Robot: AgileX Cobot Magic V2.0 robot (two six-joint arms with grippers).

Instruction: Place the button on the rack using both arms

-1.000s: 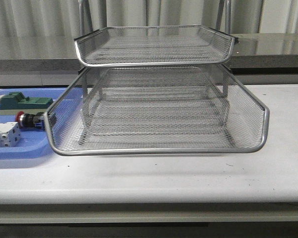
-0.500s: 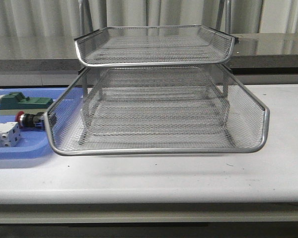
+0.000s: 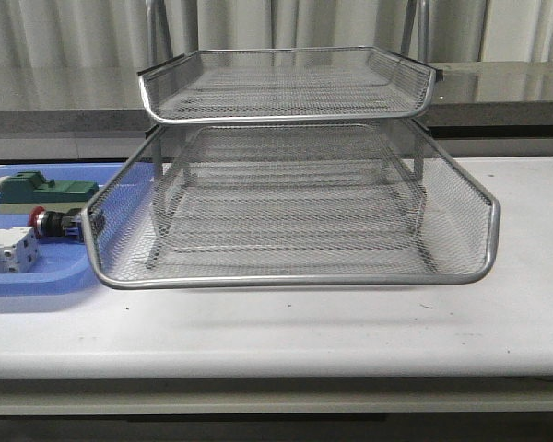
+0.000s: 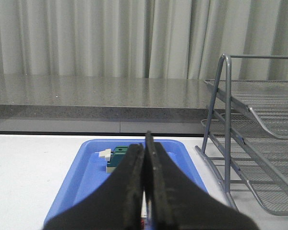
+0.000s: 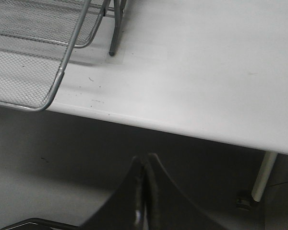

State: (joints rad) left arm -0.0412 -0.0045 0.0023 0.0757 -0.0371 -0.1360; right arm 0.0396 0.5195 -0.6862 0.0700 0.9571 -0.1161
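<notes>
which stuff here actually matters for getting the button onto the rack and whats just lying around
Belongs to the job:
- button, red-headed, lying in the blue tray
- rack, wire mesh, on the table
- left gripper, shut
- right gripper, shut, off past the table edge

Just lying about:
- blue tray
- green block
- white terminal block
</notes>
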